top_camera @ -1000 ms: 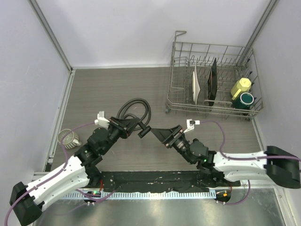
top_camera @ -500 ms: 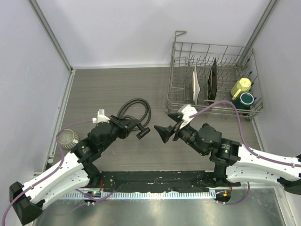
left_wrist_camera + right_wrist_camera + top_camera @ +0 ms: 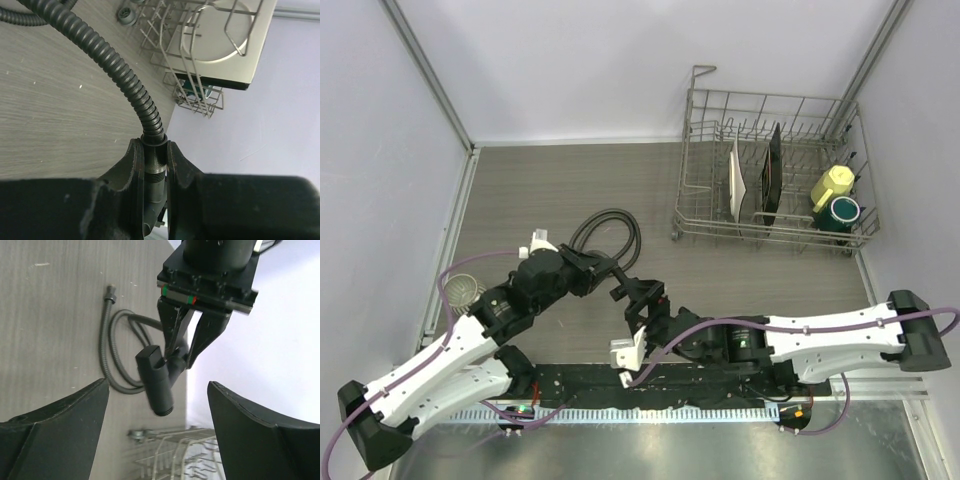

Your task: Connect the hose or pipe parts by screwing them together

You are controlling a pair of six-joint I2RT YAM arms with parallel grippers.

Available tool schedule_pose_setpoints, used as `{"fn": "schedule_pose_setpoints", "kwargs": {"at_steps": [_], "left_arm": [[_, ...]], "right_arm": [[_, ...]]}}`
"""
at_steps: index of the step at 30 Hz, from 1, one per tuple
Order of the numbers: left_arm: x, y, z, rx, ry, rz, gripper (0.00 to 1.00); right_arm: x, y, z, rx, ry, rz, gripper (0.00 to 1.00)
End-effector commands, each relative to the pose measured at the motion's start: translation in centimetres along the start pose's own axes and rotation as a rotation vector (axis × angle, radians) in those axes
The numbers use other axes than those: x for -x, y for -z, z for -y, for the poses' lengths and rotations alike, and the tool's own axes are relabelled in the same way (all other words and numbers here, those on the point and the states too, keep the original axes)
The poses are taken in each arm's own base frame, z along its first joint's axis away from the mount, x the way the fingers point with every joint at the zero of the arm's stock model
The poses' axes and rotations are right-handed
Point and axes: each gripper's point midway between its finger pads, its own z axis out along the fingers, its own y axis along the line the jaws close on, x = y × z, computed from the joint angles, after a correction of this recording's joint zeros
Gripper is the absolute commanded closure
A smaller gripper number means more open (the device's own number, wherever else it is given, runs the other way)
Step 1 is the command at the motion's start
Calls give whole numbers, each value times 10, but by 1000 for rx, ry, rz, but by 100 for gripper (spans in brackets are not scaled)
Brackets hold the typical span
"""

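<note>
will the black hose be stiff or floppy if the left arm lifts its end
Probably floppy: the ribbed hose curves sharply out of the left gripper, and the rest lies looped on the table. Lifted, the loop would likely drag behind rather than rise whole. It looks thin, so probably light.

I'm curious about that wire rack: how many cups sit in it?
2: a yellow cup at the right end of the rack, and a teal cup right beside it, nearer the arms. More could be hidden behind them.
</note>
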Motion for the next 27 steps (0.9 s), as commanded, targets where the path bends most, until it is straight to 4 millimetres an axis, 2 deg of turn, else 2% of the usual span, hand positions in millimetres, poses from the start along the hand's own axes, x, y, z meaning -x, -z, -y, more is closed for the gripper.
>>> {"fn": "schedule_pose_setpoints", "kwargs": {"at_steps": [1,4,5,7,8,11,12,13,14,15,16,18,19,20,21,22,23,24,25,27], "left_arm": [[-3,9,22,-43,43,-28,100],[-4,10,23,-56,64,-33,100],[-4,11,25,-67,76,-36,100],[-5,13,31,-94,86,-45,100],[-5,14,31,-98,86,-45,100],[-1,18,36,-142,92,-29,100],[1,20,46,-193,104,-24,100],[1,16,39,-194,111,-18,100],[3,18,42,-222,123,-10,100],[4,21,52,-279,138,-9,100],[5,18,47,-283,141,-5,100],[6,20,54,-323,143,1,100],[7,19,53,-331,133,7,100],[8,18,53,-333,129,11,100],[9,22,61,-371,133,19,100],[11,21,60,-379,133,27,100],[12,22,60,-391,124,33,100],[14,25,66,-423,129,41,100],[17,24,64,-427,128,59,100],[20,25,65,-440,108,83,100]], "right_arm": [[12,-9,28,-125,190,-17,16],[6,-19,18,-105,254,-60,21],[3,-23,15,-105,262,-79,27],[4,-25,17,-130,206,-72,44],[5,-25,18,-149,171,-71,63],[3,-26,31,-260,-126,-62,83],[2,-26,32,-296,-315,-49,85],[0,-26,35,-325,-443,-38,87],[-2,-26,36,-343,-553,-24,91],[-2,-27,36,-350,-656,-2,92],[-2,-27,33,-367,-880,31,93],[-13,-27,34,-396,-1081,43,96],[-16,-24,29,-398,-1260,81,96],[-23,-23,31,-413,-1367,107,96],[-22,-21,36,-426,-1467,163,96],[-29,-19,22,-401,-1544,174,96],[-27,-14,29,-409,-1750,249,96],[-36,-10,38,-445,-1850,299,96],[-48,-8,23,-447,-1950,295,96],[-50,2,31,-468,-2230,453,97]]}}
